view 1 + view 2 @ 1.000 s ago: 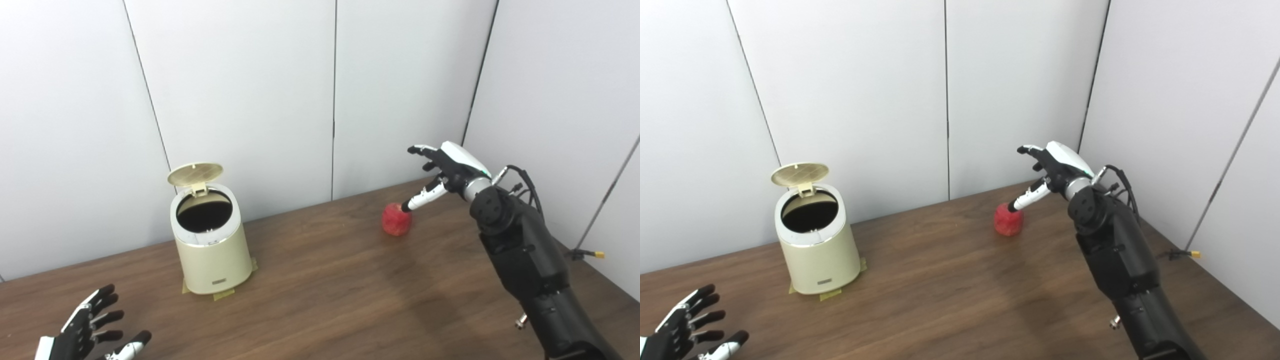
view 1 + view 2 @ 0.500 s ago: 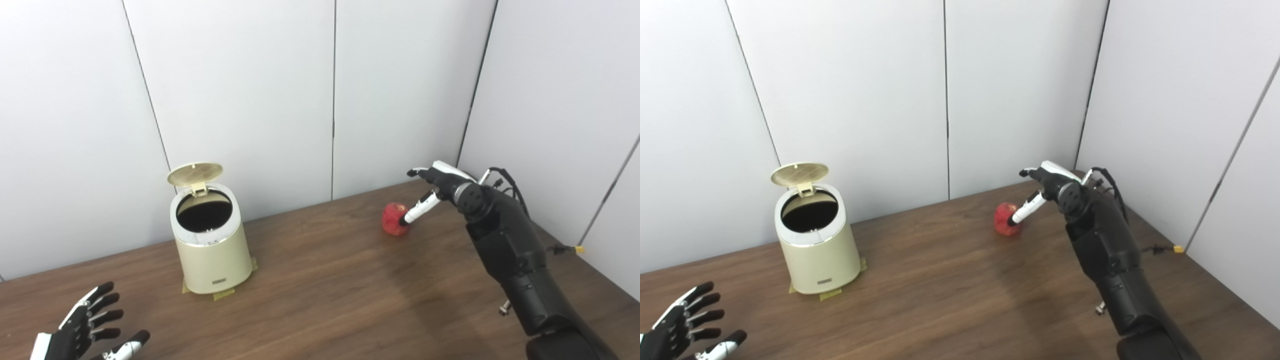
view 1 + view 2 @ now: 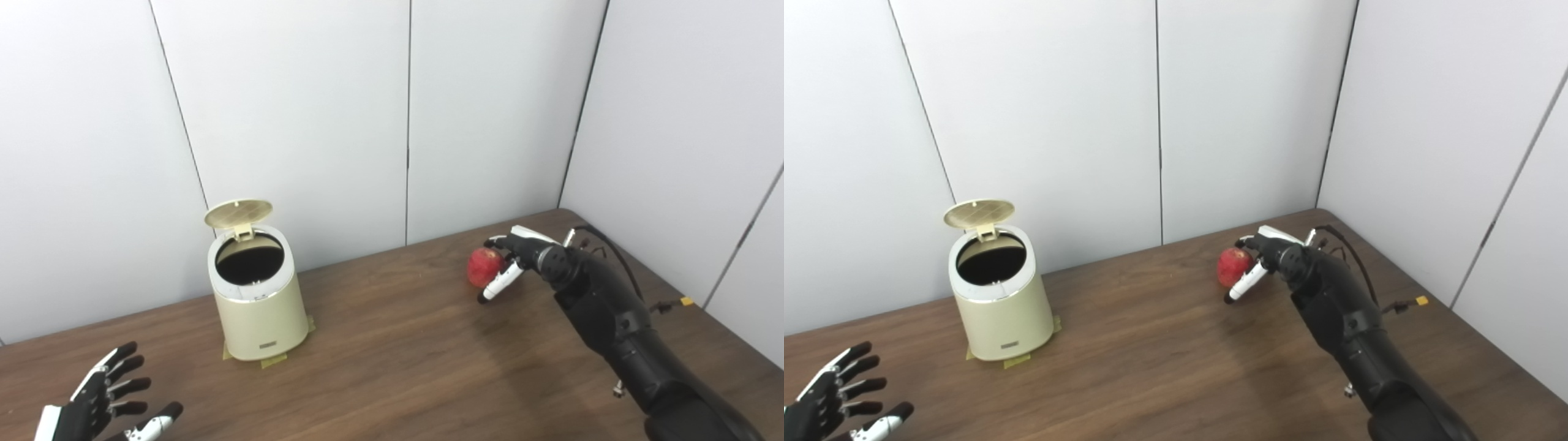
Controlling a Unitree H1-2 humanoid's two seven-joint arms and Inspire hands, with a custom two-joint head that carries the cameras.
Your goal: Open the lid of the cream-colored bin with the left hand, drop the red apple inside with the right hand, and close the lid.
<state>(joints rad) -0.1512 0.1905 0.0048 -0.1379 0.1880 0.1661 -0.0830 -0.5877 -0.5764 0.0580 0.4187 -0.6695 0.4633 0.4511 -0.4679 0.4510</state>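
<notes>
The cream-colored bin (image 3: 258, 300) stands on the wooden table (image 3: 392, 361) at the left, its round lid (image 3: 239, 214) tipped up at the back and its dark inside showing. The red apple (image 3: 484, 266) sits on the table at the right rear. My right hand (image 3: 514, 257) is low beside the apple on its right, fingers spread around it, thumb reaching past its front; it is open and I cannot tell if it touches. My left hand (image 3: 104, 404) is open with fingers apart at the table's front left corner, away from the bin.
White wall panels (image 3: 306, 110) close off the back and right side of the table. The bin rests on bits of tape (image 3: 269, 361). A cable with a yellow plug (image 3: 683, 301) hangs by the right arm.
My right hand has come down from above the apple to table height beside it, with the thumb now in front of it. The left hand and bin have not moved.
</notes>
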